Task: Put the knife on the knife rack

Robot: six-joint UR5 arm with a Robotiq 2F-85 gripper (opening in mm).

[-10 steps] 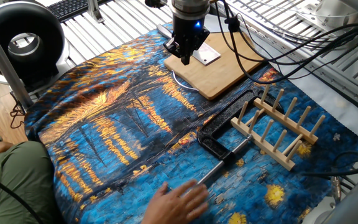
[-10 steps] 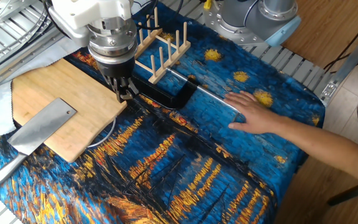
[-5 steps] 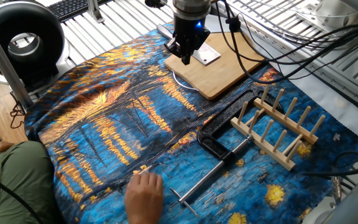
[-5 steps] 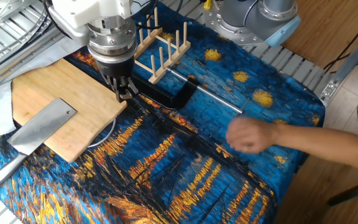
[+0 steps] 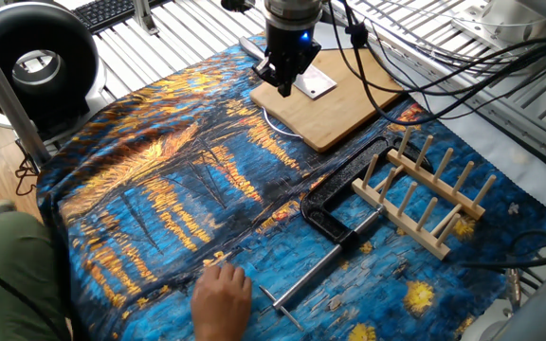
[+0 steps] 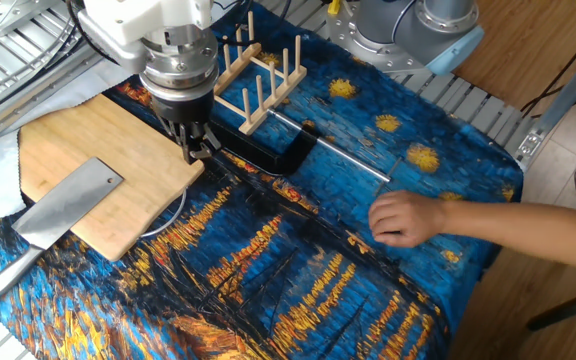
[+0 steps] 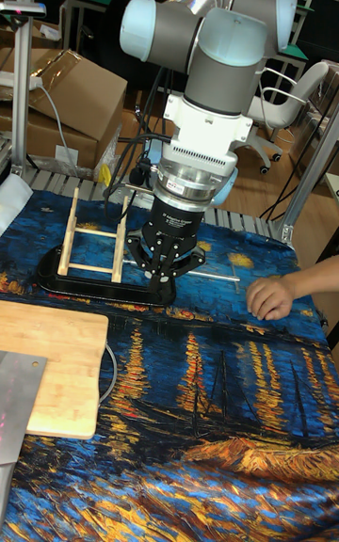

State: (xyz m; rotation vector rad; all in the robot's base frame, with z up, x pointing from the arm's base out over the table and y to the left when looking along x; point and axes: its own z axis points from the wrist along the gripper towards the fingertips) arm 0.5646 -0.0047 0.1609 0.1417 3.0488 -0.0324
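Note:
The knife (image 6: 65,205), a metal cleaver, lies flat on the wooden cutting board (image 6: 98,150), and its handle hangs over the board's corner onto the cloth. Part of the knife's blade (image 5: 318,85) shows behind the arm, and its blade (image 7: 17,401) also shows at the lower left of the tall view. The knife rack (image 6: 255,75) (image 5: 429,204) (image 7: 92,241) stands upright on the blue cloth. My gripper (image 6: 200,150) (image 5: 282,90) (image 7: 165,280) hangs shut and empty above the board's edge, between knife and rack.
A black clamp (image 6: 268,150) (image 5: 335,213) with a thin steel rod (image 6: 328,150) lies beside the rack. A person's hand (image 6: 408,215) (image 5: 221,294) (image 7: 273,297) rests on the cloth near the table edge. A black ring-shaped device (image 5: 36,62) stands at the far left.
The person's hand has let go of the clamp's rod and moved aside. My gripper has hardly moved.

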